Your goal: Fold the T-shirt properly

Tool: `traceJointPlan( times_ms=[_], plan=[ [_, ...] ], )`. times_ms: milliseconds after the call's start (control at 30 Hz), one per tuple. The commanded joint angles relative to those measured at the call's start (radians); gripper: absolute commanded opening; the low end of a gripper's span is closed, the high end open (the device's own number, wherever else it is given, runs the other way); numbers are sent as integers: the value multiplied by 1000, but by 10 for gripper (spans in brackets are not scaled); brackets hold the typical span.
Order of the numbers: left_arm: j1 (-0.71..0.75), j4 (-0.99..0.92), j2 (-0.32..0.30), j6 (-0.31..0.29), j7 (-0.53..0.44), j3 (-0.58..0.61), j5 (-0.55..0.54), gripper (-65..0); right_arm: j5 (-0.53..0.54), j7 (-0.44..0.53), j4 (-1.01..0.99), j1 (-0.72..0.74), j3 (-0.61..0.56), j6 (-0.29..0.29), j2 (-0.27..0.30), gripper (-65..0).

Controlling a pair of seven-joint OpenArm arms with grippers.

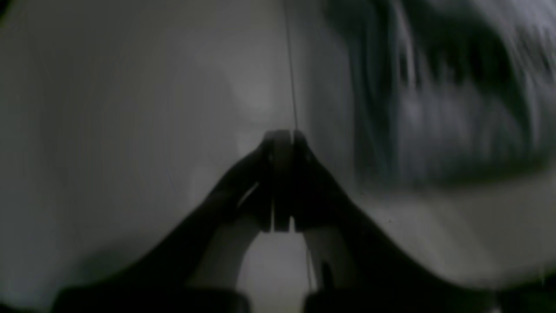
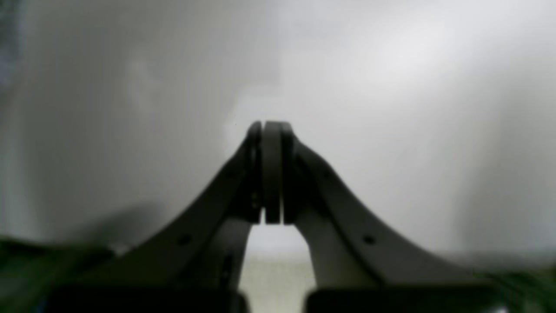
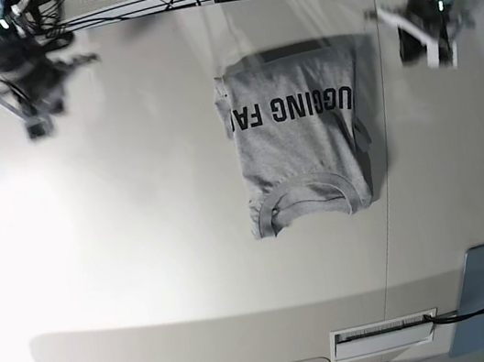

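T-shirt (image 3: 301,134) first: heather-grey cloth lies flat on the white table (image 3: 143,253) a little right of centre in the base view, already folded into a narrow upright rectangle with the sleeves turned in. Nearest the bottom of that frame is the ribbed crew neck (image 3: 308,200), curved and open toward the viewer. Above it runs a band of black block lettering (image 3: 295,107), reading upside down, and at the far end the hem sits under a darker fold line near the table's upper edge.

As a thing to handle, I judge it light, limp and without any stiffness of its own (a pinch lifts only the layer caught, and the rest sags or drags). It looks neither slippery nor fragile, though stacked layers may slide apart if pulled unevenly. The sensible places to take hold seem to be the two corners of one short end, one per gripper, pinching through all layers so the end can be carried over the other in a half fold.

Farther back, the right gripper (image 3: 36,130) hangs over bare table in the upper left of the base view, well apart from the cloth; its wrist view shows the jaws pressed together on nothing (image 2: 271,126). The left gripper (image 3: 439,55) hangs in the upper right, just beside the shirt's far right corner, jaws likewise closed and empty (image 1: 284,132), with blurred grey cloth at the upper right of its view.
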Motion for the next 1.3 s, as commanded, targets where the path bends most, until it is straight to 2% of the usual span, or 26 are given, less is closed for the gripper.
traceJointPlan(
  times_ms=[0, 167, 267, 333, 467, 533, 567, 633, 667, 767, 833, 933, 967, 1033, 1133, 1267],
  plan=[
    [47, 13, -11, -23, -16, -19, -14, -650, 9, -11, 10, -53, 34, -9, -1, -650],
    [269, -16, -10, -85, -21, -27, -15, -650, 69, 3, 10, -312, 143, 2, -52, -650],
    [339, -109, -10, -126, -27, -27, -43, -650, 68, 132, -8, -460, 150, 34, -89, -650],
    [346, -214, -10, -175, -27, -27, -76, -650, 61, 213, -83, -519, 149, 66, -105, -650],
    [293, -485, -6, -277, -66, -27, -118, -650, 2, 248, -322, -496, 148, 132, -115, -650],
    [249, -639, 5, -332, -111, -27, -103, -650, -44, 280, -473, -442, 148, 145, -112, -650],
    [224, -714, 16, -335, -141, -27, -75, -650, -71, 298, -555, -407, 148, 153, -107, -650],
    [167, -860, 40, -335, -211, -27, 11, -650, -117, 337, -731, -328, 148, 169, -85, -650],
    [137, -930, 53, -335, -251, -27, 58, -630, -135, 356, -821, -286, 148, 183, -72, -650],
    [52, -1122, 75, -335, -407, -27, 192, -527, -171, 444, -1092, -159, 148, 218, -23, -650],
    [-1, -1231, 82, -335, -512, -27, 274, -476, -175, 535, -1269, -82, 148, 234, 12, -650],
    [-82, -1347, 94, -335, -612, -27, 394, -465, -175, 721, -1509, 26, 148, 266, 63, -650],
    [-112, -1374, 99, -335, -614, -27, 426, -465, -175, 782, -1579, 64, 148, 283, 78, -650],
    [-172, -1415, 113, -272, -609, -27, 488, -465, -175, 875, -1696, 136, 148, 308, 103, -650],
    [-245, -1463, 137, -171, -561, -27, 534, -465, -183, 953, -1819, 227, 148, 317, 118, -650],
    [-342, -1526, 155, -86, -367, -27, 540, -465, -238, 957, -1912, 319, 148, 317, 108, -650]
  ],
)
